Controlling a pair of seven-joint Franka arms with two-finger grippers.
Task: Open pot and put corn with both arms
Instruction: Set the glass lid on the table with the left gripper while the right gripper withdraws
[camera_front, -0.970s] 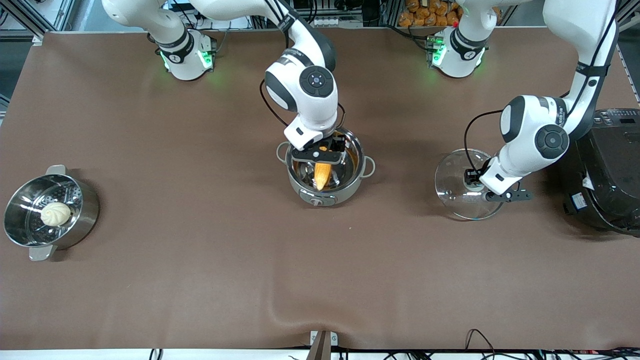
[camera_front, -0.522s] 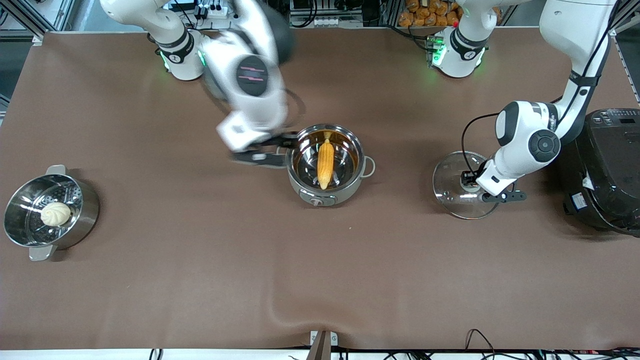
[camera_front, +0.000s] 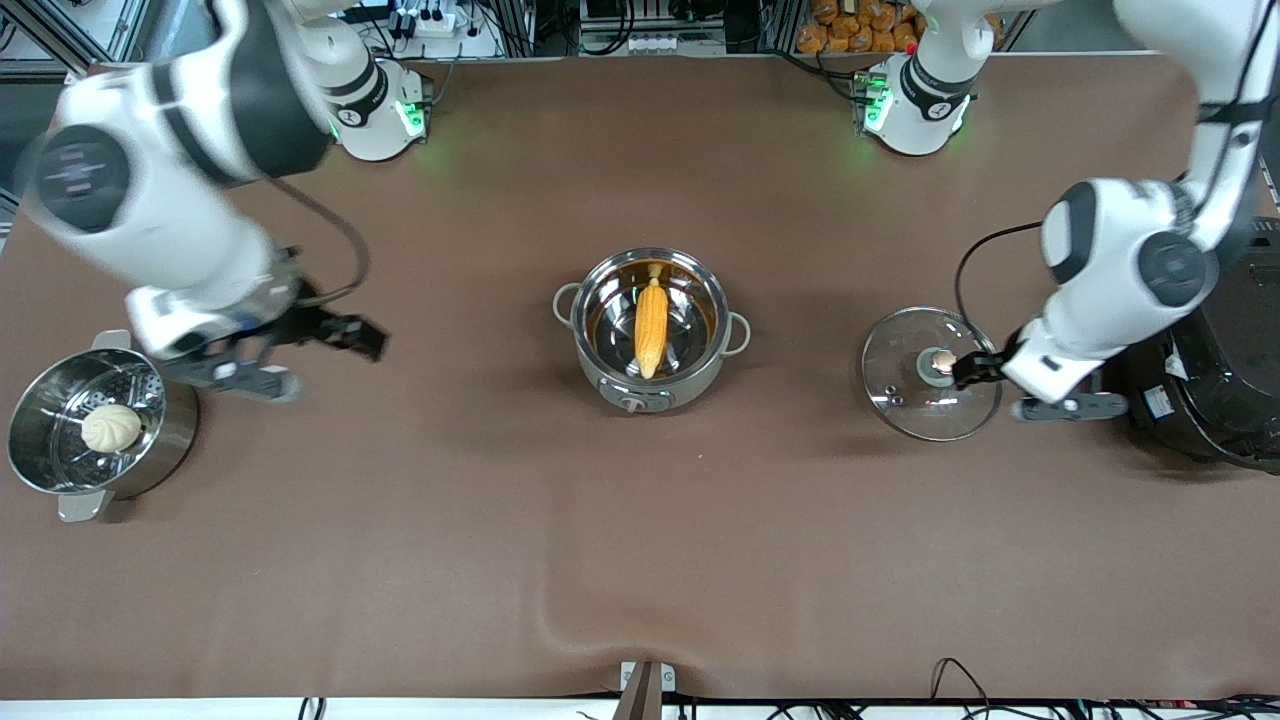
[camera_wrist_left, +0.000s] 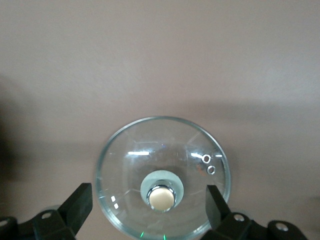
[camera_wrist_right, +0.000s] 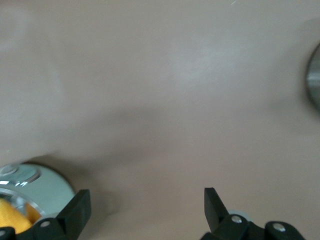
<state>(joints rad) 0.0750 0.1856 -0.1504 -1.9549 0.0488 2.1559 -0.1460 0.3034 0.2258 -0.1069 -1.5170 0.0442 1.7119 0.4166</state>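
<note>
Left end effector (camera_front: 990, 388) is well above the glass lid (camera_front: 931, 373), fingers (camera_wrist_left: 75, 210) spread apart either side of the brass knob (camera_wrist_left: 162, 196), gripping nothing. Lid lies flat on the worktop (camera_front: 640, 560) toward the left arm's end, beside the black cooker (camera_front: 1215, 340), well apart from the pot (camera_front: 650, 325), probably so the pot mouth is free. Right end effector (camera_front: 290, 350) is over bare worktop near the steamer pot (camera_front: 95, 425), which has a white bun (camera_front: 112, 427) in it; fingers (camera_wrist_right: 75, 210) apart, empty. Corn (camera_front: 650, 327) lies lengthwise in the pot, tapered end toward the bases, mid-worktop. Pot is uncovered, side handles out to each arm's end. Judged: both steps look done, with the lid off and the corn in; neither arm carries anything.
</note>
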